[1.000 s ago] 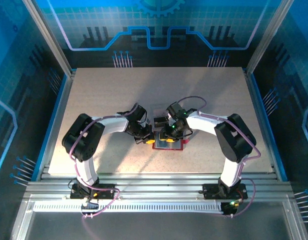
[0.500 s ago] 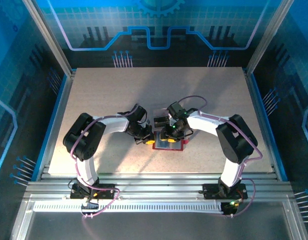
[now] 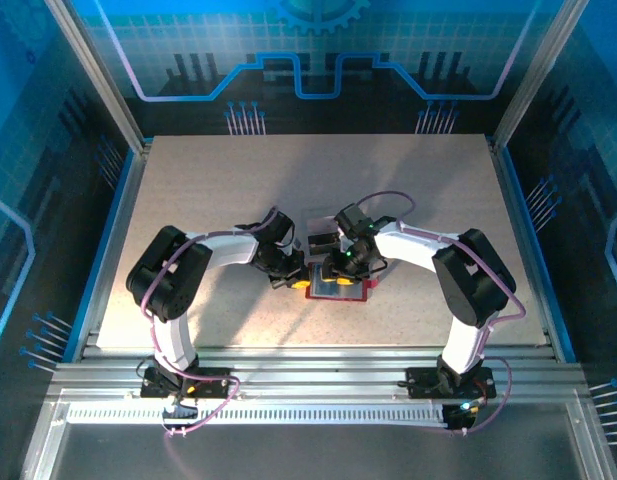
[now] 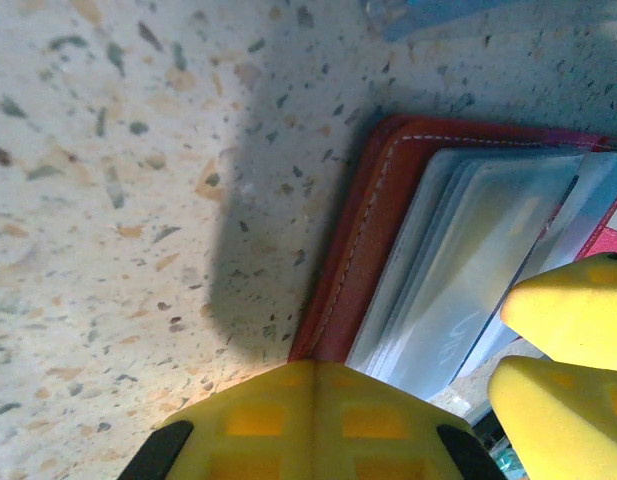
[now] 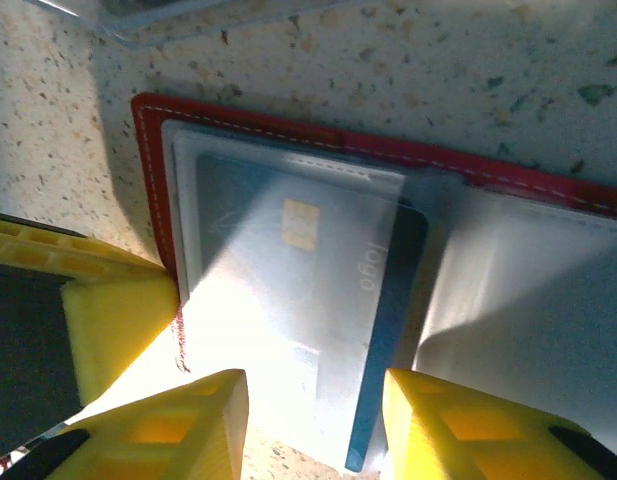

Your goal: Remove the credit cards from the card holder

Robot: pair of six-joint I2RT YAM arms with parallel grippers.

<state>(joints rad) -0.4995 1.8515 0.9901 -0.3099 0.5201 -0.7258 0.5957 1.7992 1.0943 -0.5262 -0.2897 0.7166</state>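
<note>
Straddling blue card [image 5: 384, 365] — right fingers [image 5: 173, 425]; card holder [image 5: 148, 180] open.

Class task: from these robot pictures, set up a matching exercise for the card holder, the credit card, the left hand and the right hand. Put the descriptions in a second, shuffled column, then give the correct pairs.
Column one
1. card holder
2. credit card
3. left hand
4. right hand

Column two
A. open, one finger on each side of the card
B. red, lying open on the speckled table
C. shut, at the holder's red edge
D. blue-grey with a gold chip, in a clear pocket

Pairs: 1-B, 2-D, 3-C, 4-A
</note>
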